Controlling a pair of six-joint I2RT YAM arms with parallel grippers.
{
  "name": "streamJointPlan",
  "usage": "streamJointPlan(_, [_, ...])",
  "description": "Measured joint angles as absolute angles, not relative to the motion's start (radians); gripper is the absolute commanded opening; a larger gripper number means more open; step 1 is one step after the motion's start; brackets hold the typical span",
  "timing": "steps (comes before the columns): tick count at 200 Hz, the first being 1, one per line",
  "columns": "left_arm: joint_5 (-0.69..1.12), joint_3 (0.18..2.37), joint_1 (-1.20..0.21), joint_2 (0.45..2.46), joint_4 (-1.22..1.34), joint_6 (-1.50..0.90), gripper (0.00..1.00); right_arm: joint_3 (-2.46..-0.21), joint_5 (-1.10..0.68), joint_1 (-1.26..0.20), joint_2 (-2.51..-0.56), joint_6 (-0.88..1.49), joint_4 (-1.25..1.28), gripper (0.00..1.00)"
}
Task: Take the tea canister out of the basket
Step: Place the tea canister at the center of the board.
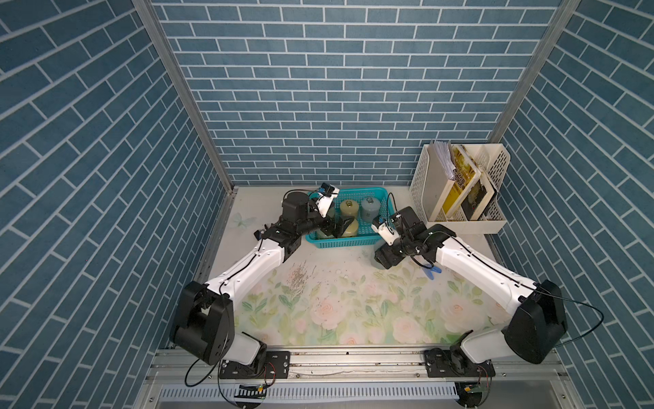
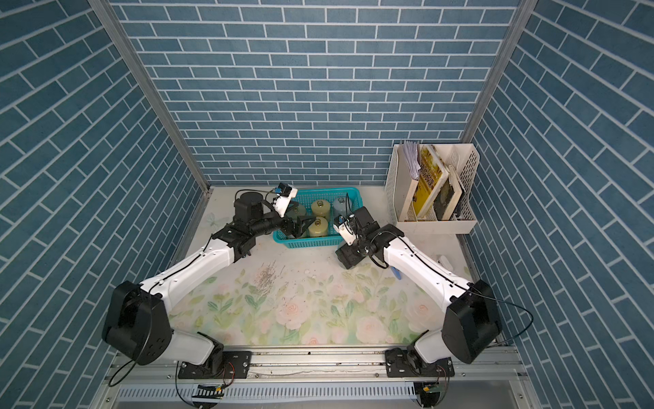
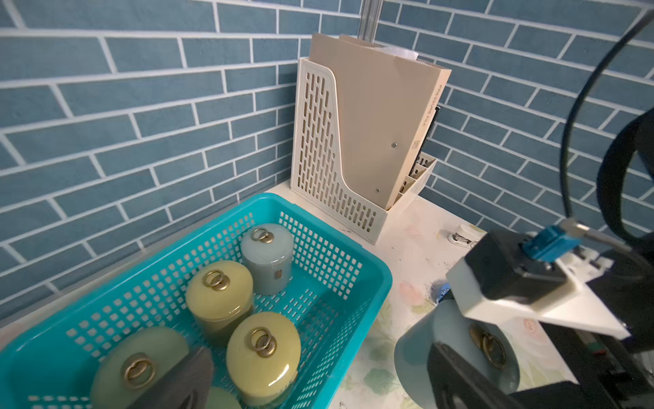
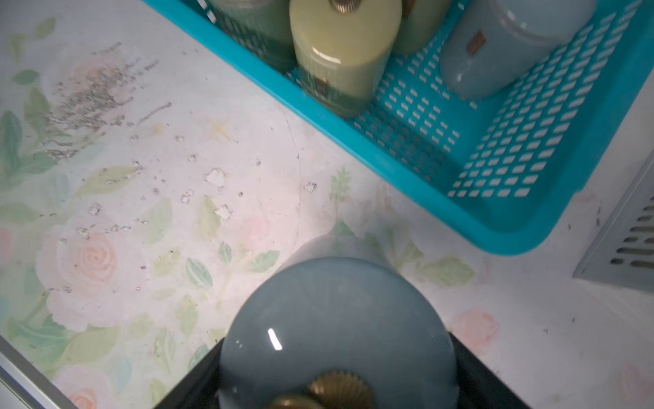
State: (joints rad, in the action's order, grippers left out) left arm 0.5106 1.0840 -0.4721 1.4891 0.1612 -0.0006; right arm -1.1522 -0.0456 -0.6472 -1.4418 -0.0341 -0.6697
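Canisters [image 3: 263,357] in basket [image 1: 343,242] at least four; one grey canister [image 4: 336,318] in tight right pincer [image 4: 339,382]; left pincer [image 1: 337,228] spread.

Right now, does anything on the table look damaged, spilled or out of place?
The floral table cover is worn: grey flaked patches lie in front of the teal basket. In the white file rack, the books lean crookedly.

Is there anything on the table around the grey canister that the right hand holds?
Yes: the grey canister in the right hand is outside the basket, with the basket just behind it and a small blue thing on the table to its right.
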Motion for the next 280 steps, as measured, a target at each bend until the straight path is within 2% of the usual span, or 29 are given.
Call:
streamJointPlan(58, [0.493, 1.084, -0.552, 1.599, 0.223, -0.023, 1.00, -1.003, -0.043, -0.490, -1.396, 0.075, -0.606, 0.00])
streamJointPlan(182, [0.465, 1.114, -0.607, 1.652, 0.245, -0.033, 1.00, -0.902, 0.015, -0.485, -1.395, 0.127, -0.546, 0.00])
streamJointPlan(195, [0.461, 1.114, -0.607, 1.652, 0.244, -0.033, 1.00, -0.902, 0.017, -0.485, -1.399, 0.127, -0.543, 0.11])
streamJointPlan(203, [0.458, 1.114, -0.607, 1.652, 0.244, -0.033, 1.00, -0.902, 0.018, -0.484, -1.401, 0.127, -0.543, 0.26])
streamJointPlan(211, [0.455, 1.114, -0.607, 1.652, 0.244, -0.032, 1.00, -0.902, 0.019, -0.484, -1.403, 0.127, -0.542, 0.35])
streamJointPlan(250, [0.445, 1.130, -0.607, 1.652, 0.240, -0.030, 1.00, -0.901, 0.019, -0.482, -1.410, 0.127, -0.532, 0.66])
streamJointPlan(280, [0.439, 1.147, -0.607, 1.652, 0.241, -0.030, 1.00, -0.899, 0.015, -0.479, -1.412, 0.127, -0.523, 0.81])
